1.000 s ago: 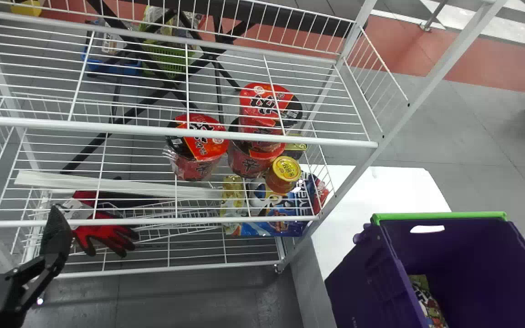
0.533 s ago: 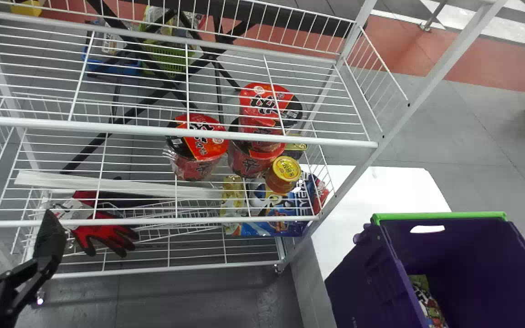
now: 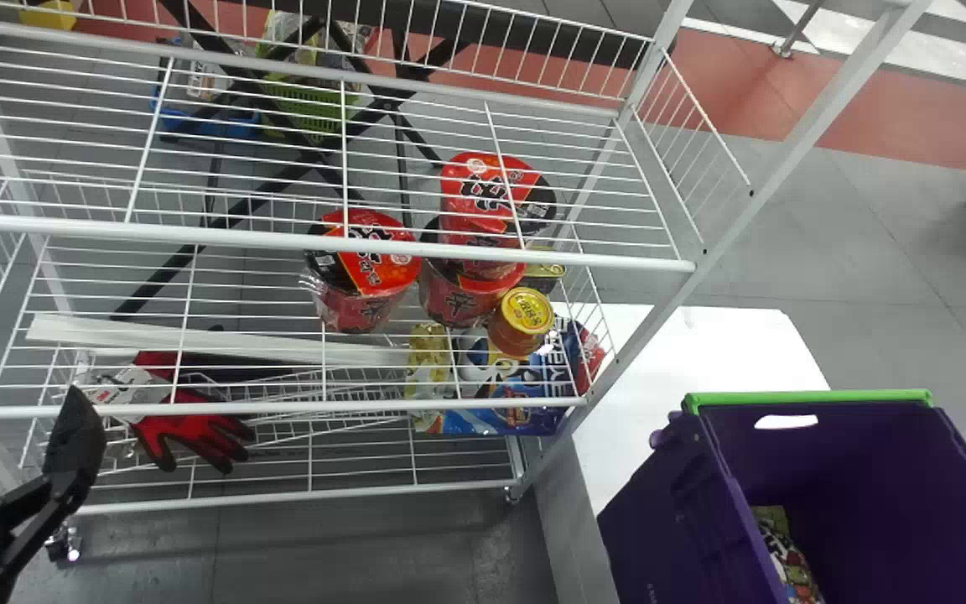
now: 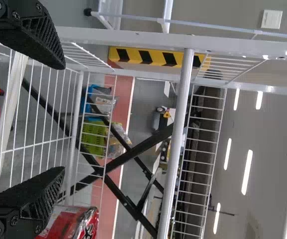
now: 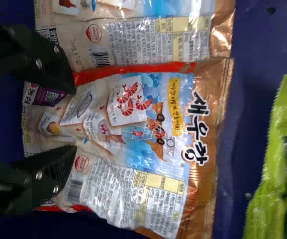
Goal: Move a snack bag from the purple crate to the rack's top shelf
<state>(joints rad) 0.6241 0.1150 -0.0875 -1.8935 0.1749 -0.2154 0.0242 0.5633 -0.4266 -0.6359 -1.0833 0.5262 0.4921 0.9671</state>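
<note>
While your right gripper (image 5: 75, 114) hangs over one end of snack bag (image 5: 128, 129) inside purple crate (image 3: 684, 520), its fingers stand wide apart. Similar bag (image 5: 148, 35) and green bag (image 5: 277, 174) flank it. Crate sits at your four o'clock, beside white table (image 3: 718, 352). Your left gripper (image 3: 74, 432), fingers spread, hangs at eight o'clock near red glove (image 3: 194, 428) and rack (image 3: 198, 236).

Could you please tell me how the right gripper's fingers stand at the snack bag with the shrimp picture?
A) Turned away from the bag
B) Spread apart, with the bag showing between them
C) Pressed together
B: the right gripper has a wide gap between its fingers, where the snack bag shows.
</note>
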